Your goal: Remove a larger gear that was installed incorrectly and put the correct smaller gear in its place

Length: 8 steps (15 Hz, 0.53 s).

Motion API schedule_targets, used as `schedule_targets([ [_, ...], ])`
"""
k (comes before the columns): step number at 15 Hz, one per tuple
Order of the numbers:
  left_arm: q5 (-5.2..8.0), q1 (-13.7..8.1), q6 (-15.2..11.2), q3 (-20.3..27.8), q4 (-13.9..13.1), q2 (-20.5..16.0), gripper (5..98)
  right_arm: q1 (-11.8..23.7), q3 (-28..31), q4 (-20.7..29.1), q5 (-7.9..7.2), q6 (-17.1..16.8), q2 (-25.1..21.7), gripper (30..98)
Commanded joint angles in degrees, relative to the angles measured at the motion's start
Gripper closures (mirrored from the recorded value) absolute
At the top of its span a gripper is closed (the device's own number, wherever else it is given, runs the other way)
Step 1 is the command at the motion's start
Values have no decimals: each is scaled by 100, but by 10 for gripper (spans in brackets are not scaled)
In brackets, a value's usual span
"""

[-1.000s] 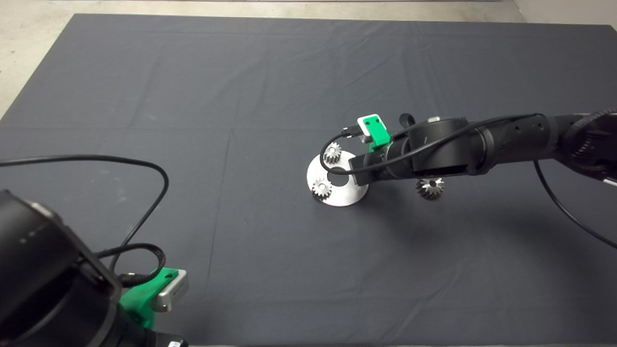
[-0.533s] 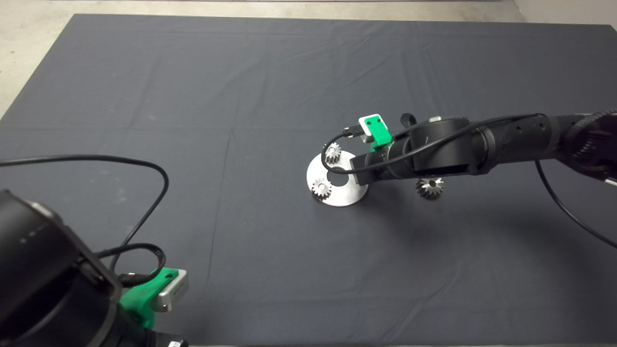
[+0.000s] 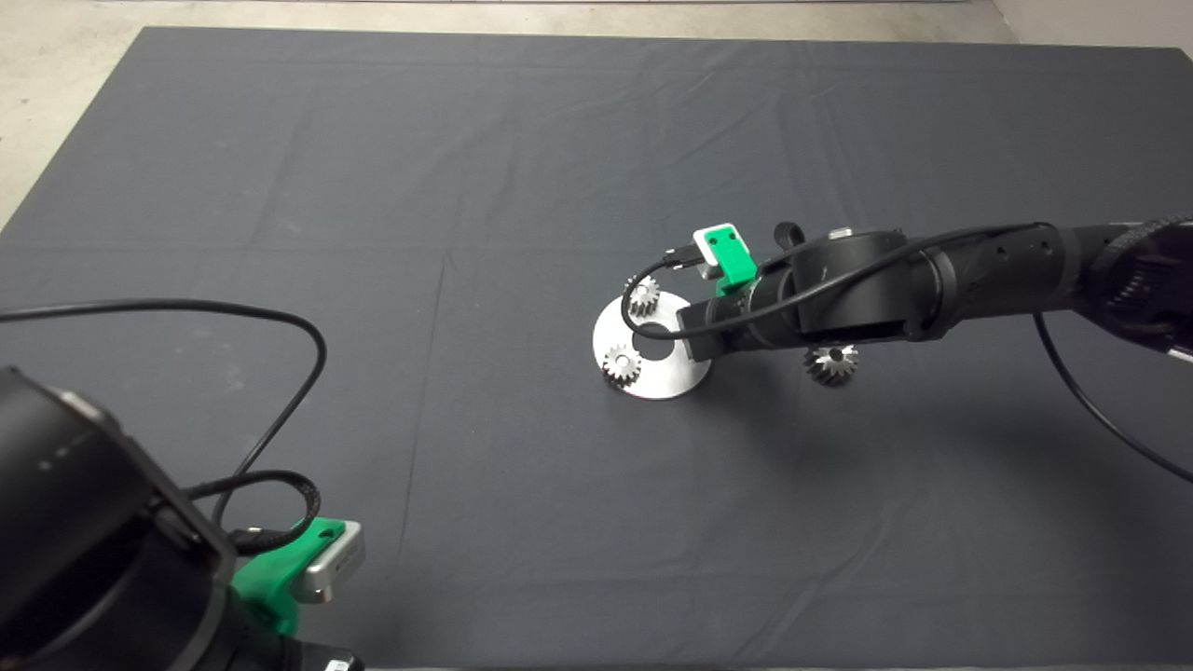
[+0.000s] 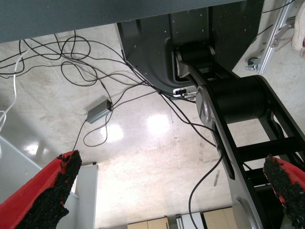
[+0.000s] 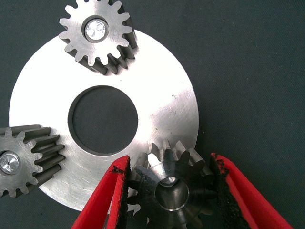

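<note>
My right gripper [image 5: 169,161] reaches over the round steel plate [image 5: 167,100] and is shut on the smaller gear [image 5: 169,191], which sits at the plate's rim between both pads. Two other small gears [image 5: 97,33] [image 5: 19,160] stand on the plate. In the head view the plate [image 3: 652,377] lies mid-mat with the right wrist [image 3: 708,326] over its right side, which hides the held gear. The larger gear [image 3: 831,362] lies on the mat to the right of the plate, under the right arm. My left gripper [image 4: 171,162] is open and parked at the lower left.
A black cable [image 3: 233,317] loops over the mat at the left, near the left arm [image 3: 93,559]. The plate has a wide centre hole [image 5: 102,119]. The left wrist view shows floor, cables and the robot's base.
The right arm has shifted very slightly to the right over the plate. The gears, plate and left arm have not moved.
</note>
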Motion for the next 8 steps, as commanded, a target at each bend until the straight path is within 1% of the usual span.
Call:
schedule_targets([
  [1, 15, -56, -55, 99, -85, 5, 54, 104, 72, -157, -92, 31, 7, 881],
  [8, 15, -56, -55, 99, -89, 5, 54, -37, 40, -166, -84, -4, 15, 882],
])
